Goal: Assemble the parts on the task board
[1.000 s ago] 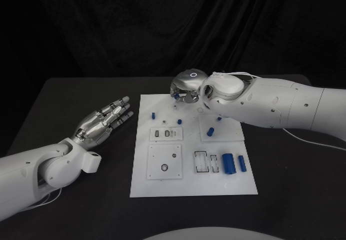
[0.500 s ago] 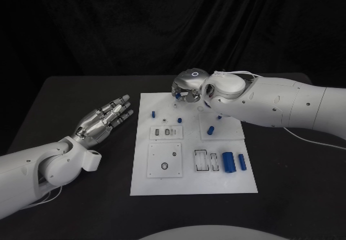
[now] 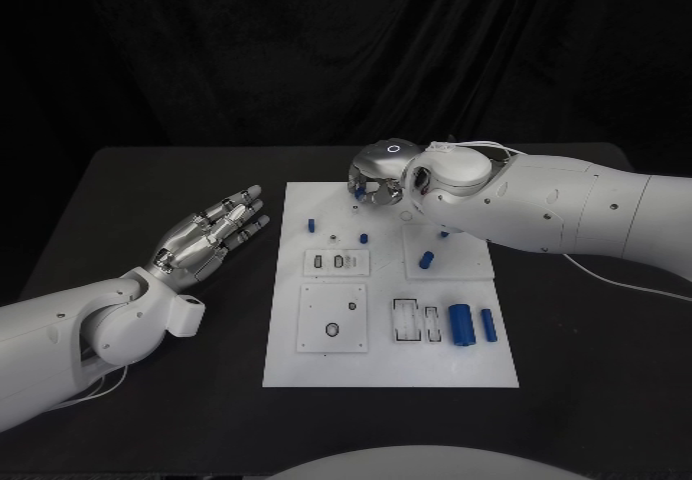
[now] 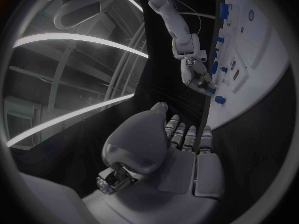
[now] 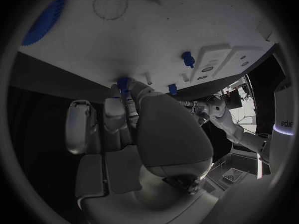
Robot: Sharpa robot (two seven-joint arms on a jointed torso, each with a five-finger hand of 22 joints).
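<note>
The white board (image 3: 387, 360) lies flat in the middle of the black table (image 3: 144, 190). The right hand (image 3: 378, 180) is over the far edge of the board, with the fingers curled downward. In the right wrist view the fingertips (image 5: 124, 87) come together on a small blue part (image 5: 122, 81) at the board's surface, so the hand seems to pinch this part, but the fingers cover most of it. Near them in that view stand two more blue pegs (image 5: 187, 59) and two small white pins.

The left hand (image 3: 209, 238) is beside the left edge of the board, not touching it. Its fingers are straight and a little apart, pointing to the far side of the table, and it holds nothing. The left wrist view shows the same flat palm (image 4: 181, 159), with the right hand (image 4: 198, 77) at the board's far edge.

On the board, a blue peg (image 3: 309, 224) stands near the left side in the far part, another one (image 3: 364, 238) is just right of it, and a third (image 3: 427, 260) is more to the right. In the near right part two blue cylinders (image 3: 460, 325) lie side by side, next to a plate with two long slots (image 3: 415, 322). Left of it is a square plate with an oval hole (image 3: 332, 331).
</note>
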